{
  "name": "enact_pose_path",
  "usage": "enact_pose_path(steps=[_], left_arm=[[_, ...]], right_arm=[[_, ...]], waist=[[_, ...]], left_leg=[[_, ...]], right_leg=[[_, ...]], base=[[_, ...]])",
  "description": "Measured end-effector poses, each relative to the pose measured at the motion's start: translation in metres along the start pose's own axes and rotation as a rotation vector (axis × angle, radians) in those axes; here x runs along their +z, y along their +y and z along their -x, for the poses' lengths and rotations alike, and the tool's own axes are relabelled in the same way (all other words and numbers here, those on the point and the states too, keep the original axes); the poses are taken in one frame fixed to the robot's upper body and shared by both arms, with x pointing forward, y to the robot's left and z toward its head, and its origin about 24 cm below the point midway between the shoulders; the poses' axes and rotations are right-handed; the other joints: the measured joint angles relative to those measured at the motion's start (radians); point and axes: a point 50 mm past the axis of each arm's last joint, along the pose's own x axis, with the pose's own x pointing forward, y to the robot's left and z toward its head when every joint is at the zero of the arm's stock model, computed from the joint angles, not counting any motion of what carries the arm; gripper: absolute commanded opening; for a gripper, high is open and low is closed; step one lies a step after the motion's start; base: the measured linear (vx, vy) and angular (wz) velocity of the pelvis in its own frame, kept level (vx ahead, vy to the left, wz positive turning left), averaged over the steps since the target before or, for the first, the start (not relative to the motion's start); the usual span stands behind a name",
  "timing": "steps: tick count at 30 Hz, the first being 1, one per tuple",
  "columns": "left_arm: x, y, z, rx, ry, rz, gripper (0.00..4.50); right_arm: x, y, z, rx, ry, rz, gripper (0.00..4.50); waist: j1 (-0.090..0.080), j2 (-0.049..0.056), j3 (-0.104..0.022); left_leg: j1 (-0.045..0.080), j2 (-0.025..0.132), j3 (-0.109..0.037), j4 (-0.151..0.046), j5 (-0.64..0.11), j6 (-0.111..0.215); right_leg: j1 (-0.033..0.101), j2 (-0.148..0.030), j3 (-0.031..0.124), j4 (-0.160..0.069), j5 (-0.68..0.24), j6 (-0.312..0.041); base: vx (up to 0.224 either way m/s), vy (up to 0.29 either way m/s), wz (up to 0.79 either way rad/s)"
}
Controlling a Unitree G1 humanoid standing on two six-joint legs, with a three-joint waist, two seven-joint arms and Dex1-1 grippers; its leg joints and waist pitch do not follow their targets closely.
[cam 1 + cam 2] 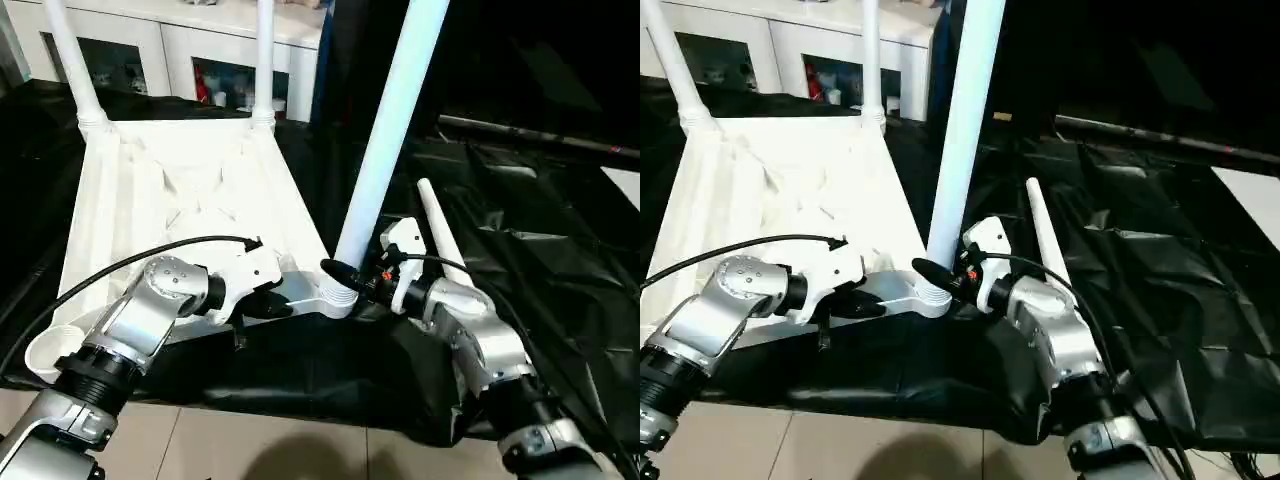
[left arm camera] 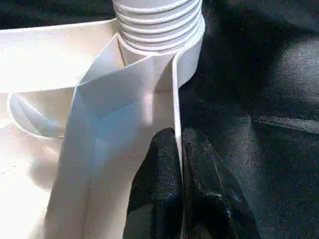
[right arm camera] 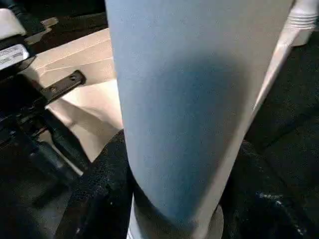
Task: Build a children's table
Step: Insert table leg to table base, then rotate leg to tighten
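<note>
The tabletop [image 1: 180, 190] lies upside down on the black-draped table [image 1: 560, 250], filling the left half of the head view, with two legs [image 1: 265, 60] upright in its far sockets at the top of the frame. My left gripper [image 2: 178, 164] is pinched tight on the thin rim wall by the near corner socket [image 1: 338, 298] at centre frame. My right gripper [image 1: 352, 277] is clamped around the leg [image 1: 390, 140] standing in that socket, and a fourth leg [image 1: 440, 230] lies loose on the cloth just right of centre.

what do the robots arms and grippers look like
Both forearms are silver metal with ribbed black collars. The left gripper and right gripper have white housings and textured black fingers. A thin black cable loops to each.
</note>
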Motion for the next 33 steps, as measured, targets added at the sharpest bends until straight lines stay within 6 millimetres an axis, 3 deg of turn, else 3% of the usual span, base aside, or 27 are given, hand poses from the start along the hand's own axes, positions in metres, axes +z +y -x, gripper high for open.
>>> enact_pose_path(steps=[9, 15, 33], left_arm=[[-0.003, -0.002, 0.002, -0.068, -0.007, -0.031, 0.00], [-0.005, -0.005, 0.004, -0.129, 0.001, -0.025, 0.00], [-0.008, -0.004, -0.001, -0.150, 0.004, -0.054, 0.00]], right_arm=[[-0.010, 0.004, 0.010, 0.078, -0.016, -0.029, 1.89], [-0.014, 0.007, 0.015, 0.138, -0.025, -0.043, 1.89], [-0.020, 0.007, 0.019, 0.181, 0.007, 0.035, 1.89]], waist=[[0.009, -0.002, -0.002], [0.010, 0.000, -0.001], [0.020, 0.003, -0.003]], left_leg=[[0.001, 0.000, 0.000, 0.000, -0.002, 0.003], [0.014, -0.001, 0.000, -0.005, -0.003, 0.004], [0.018, -0.001, 0.000, -0.011, -0.003, 0.004]], right_leg=[[0.003, 0.000, 0.000, -0.002, -0.002, -0.002], [0.015, -0.001, -0.001, -0.009, -0.006, 0.005], [0.017, -0.001, -0.003, -0.017, -0.006, 0.006]], base=[[0.000, 0.000, 0.00], [0.000, 0.000, 0.00], [0.000, 0.000, 0.00]])
